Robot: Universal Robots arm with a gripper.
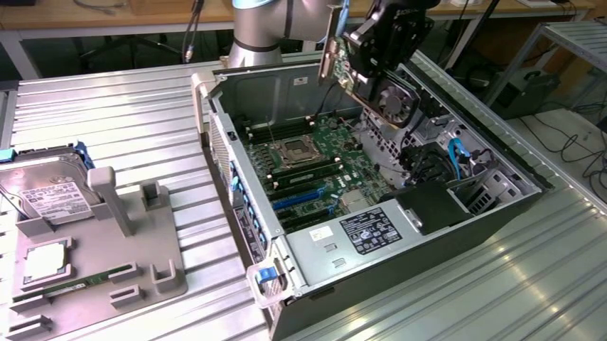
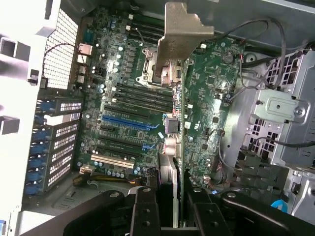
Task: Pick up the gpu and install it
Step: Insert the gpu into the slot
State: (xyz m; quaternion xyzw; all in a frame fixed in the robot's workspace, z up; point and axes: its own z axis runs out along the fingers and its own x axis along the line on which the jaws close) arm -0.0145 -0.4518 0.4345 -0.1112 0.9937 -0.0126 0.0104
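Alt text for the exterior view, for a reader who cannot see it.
The robot's black gripper holds a green circuit-card gpu with a black round fan over an open computer case lying on a ribbed metal table. On the exterior view's left, a grey holder carries a silver boxy hard drive.

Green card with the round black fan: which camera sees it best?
The exterior view: the green circuit card with the round black fan shows its fan face, above the open computer case. The wrist view shows it edge-on, silver metal bracket ahead, clamped in the black gripper.
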